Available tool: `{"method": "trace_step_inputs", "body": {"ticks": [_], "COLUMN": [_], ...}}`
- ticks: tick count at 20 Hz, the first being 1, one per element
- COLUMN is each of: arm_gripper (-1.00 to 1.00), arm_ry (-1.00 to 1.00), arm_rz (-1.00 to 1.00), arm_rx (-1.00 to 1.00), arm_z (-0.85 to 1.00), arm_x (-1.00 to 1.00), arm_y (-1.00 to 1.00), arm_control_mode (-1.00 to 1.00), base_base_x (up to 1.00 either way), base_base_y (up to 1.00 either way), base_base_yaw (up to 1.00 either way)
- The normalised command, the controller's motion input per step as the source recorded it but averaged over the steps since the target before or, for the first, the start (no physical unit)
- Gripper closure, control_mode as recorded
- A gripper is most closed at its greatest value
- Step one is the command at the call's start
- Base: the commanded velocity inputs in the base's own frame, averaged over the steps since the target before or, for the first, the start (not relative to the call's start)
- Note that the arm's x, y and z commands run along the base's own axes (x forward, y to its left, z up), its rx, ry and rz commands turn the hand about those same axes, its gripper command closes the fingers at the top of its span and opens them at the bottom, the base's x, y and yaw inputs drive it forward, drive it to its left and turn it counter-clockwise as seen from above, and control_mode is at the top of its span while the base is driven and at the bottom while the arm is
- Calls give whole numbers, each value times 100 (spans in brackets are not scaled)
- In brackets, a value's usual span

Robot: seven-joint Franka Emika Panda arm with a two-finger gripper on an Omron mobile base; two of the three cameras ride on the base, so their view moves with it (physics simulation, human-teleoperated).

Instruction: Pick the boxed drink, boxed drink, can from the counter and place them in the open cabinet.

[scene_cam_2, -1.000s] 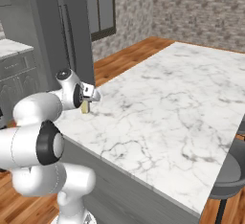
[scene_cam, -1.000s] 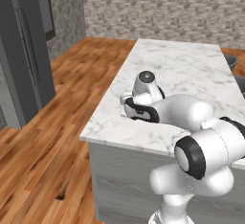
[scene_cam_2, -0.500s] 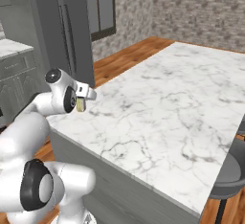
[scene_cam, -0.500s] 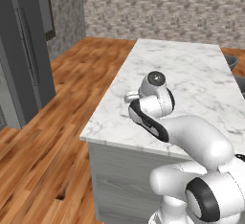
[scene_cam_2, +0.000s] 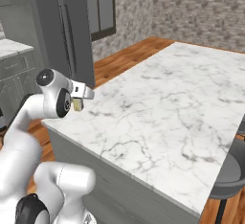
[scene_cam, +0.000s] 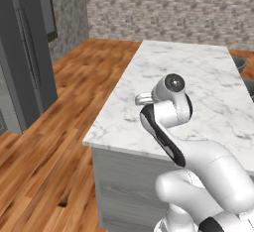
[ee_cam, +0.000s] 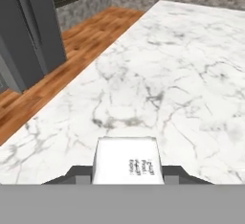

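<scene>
A stone-clad wall closes the far end of the kitchen, warm wood planks cover the floor point(scene_cam: 44, 142), and the white marble counter point(scene_cam: 198, 82) with its grey veins stretches out ahead of me on a grey base. My gripper point(ee_cam: 127, 176) sits above the near left corner of that slab, and between my two dark fingers point(ee_cam: 72, 174) I am pinching a boxed drink point(ee_cam: 127, 161), its cream-white face with small dark print lying squarely between them in the hand view. From the right base camera the same carton shows as a small yellowish block point(scene_cam_2: 77, 104) tucked just under my white wrist, clear of the marble rather than resting on it. In the left base view my wrist hides the carton, and only the pale end of my hand juts out over the stone. Off to my left stands a tall dark grey fridge point(scene_cam_2: 72, 31), well apart from the counter, with floor between the two. A grey stool point(scene_cam_2: 229, 170) stands beside the slab's right edge.
</scene>
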Motion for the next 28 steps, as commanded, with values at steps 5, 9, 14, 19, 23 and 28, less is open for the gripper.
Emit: {"method": "trace_step_inputs", "body": {"ticks": [5,9,14,19,23,28], "arm_gripper": [100,100,100,100,100,100], "arm_ry": [-3,-2,-3,0,0,0], "arm_rz": [0,0,1,5,5,2], "arm_rx": [0,0,0,1,1,0], "arm_z": [34,35,30,20,19,14], "arm_x": [-51,-44,-36,-29,-25,-21], "arm_y": [-2,-7,-5,0,0,0], "arm_control_mode": [-100,-100,-100,-100,-100,-100], "base_base_x": [0,0,0,0,0,0], "base_base_y": [0,0,0,0,0,0], "base_base_yaw": [0,0,0,0,0,0]}}
